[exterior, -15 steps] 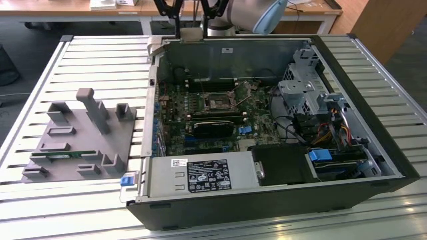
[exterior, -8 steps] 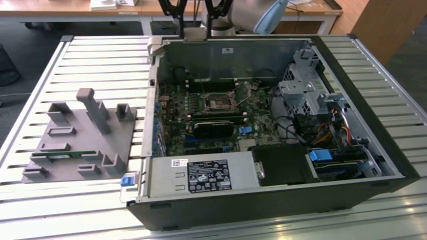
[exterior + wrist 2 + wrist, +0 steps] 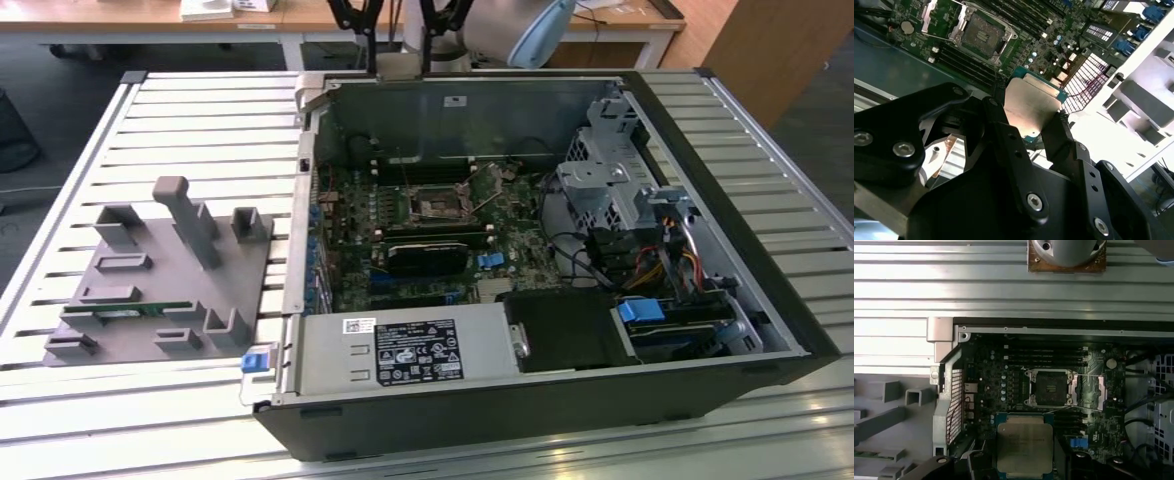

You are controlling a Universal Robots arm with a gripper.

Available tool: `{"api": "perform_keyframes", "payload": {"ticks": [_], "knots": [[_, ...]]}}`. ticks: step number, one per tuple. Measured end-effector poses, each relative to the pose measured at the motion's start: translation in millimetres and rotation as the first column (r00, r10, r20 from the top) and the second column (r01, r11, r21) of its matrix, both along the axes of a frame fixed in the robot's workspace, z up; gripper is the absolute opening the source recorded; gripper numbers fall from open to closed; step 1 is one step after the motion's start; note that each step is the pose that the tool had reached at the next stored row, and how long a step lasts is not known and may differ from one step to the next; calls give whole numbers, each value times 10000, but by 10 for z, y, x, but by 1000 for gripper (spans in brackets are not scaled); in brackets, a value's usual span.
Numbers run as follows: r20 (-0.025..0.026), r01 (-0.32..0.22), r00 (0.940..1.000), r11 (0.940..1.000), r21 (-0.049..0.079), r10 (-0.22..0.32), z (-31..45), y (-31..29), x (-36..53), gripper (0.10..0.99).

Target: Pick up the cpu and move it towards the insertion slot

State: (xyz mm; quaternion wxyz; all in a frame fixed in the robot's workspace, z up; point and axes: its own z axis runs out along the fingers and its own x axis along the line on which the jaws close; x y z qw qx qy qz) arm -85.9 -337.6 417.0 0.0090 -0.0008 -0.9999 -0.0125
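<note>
The cpu [image 3: 1031, 105] is a flat square chip with a silvery top, and my gripper [image 3: 1031, 132] is shut on it, one black finger [image 3: 1004, 135] on each side. In the first wrist view the cpu [image 3: 1024, 442] hangs above the motherboard, a little short of the insertion slot [image 3: 1049, 387]. That slot is a square socket with a shiny metal frame and a dark centre, and its retaining frame is swung open beside it. The insertion slot [image 3: 438, 208] also shows mid-board in the exterior view, and as the insertion slot [image 3: 981, 32] beyond the chip in the second wrist view.
The open computer case [image 3: 787, 300] lies on a slatted metal table [image 3: 200, 110]. Inside are a long black card [image 3: 427, 255], a power supply [image 3: 400, 350] and cables [image 3: 641, 270]. A grey plastic fixture [image 3: 160, 280] holding a green memory stick [image 3: 127, 312] stands at the exterior view's left.
</note>
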Motion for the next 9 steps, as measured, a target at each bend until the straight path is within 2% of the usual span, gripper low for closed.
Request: {"api": "perform_keyframes", "payload": {"ticks": [9], "knots": [[0, 0, 10000, 10000, -1, 0, -6, 92, 155, 541]]}}
